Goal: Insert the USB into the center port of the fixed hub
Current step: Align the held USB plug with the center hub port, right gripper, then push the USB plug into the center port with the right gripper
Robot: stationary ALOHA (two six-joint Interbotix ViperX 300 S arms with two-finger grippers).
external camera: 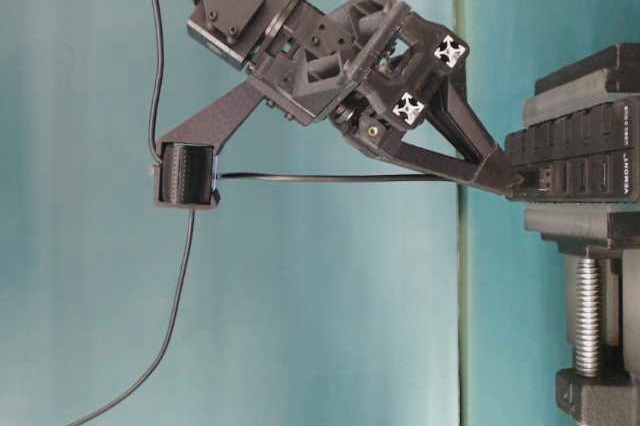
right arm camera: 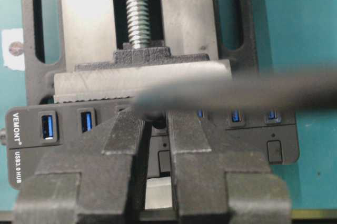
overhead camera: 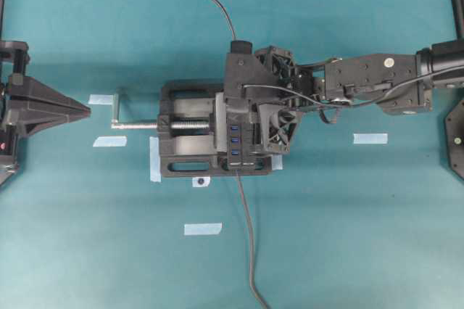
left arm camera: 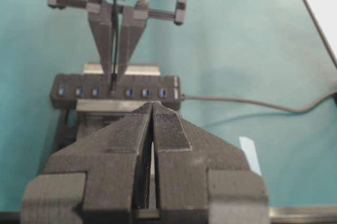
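While the left gripper (left arm camera: 152, 109) rests closed at far left, the right gripper (external camera: 500, 174) clamps the USB (external camera: 530, 180) against the fixed hub (left arm camera: 116, 91).

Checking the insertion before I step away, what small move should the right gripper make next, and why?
Probably a short, straight push toward the fixed hub. The right gripper, shut on the USB, has it at the center port, but the plug doesn't look fully seated.

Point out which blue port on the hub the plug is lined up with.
The center port of the hub: three blue ports show on each side, and the right gripper holds the plug there.
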